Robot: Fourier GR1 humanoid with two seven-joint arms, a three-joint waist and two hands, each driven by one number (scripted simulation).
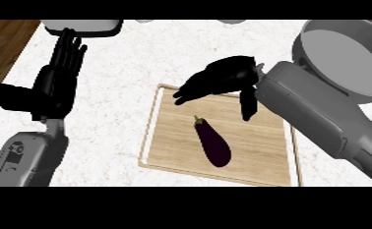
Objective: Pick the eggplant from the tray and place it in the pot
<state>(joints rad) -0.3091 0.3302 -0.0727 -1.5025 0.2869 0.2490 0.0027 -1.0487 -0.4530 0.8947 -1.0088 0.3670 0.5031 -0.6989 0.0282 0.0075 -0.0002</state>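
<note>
I am looking down on a white speckled counter that is filling most of the view, with a strip of brown wood showing at its far-left edge. The grey pot is sitting at the upper right, its rim partly covered by my right forearm. The wooden tray is lying in the lower middle of the counter, just beside the pot. My right hand is hovering over the tray's far edge, fingers close together and fairly straight, thumb hanging down, holding nothing. My left hand is resting at the left side, fingers up and straight, also holding nothing. A grey object with a dark rim is sitting at the counter's far edge behind that left hand; I cannot tell what it is. The eggplant is lying on the tray near its middle, stem pointing toward the right hand, apart from the fingers. Nothing is lying between the hand and the eggplant.
</note>
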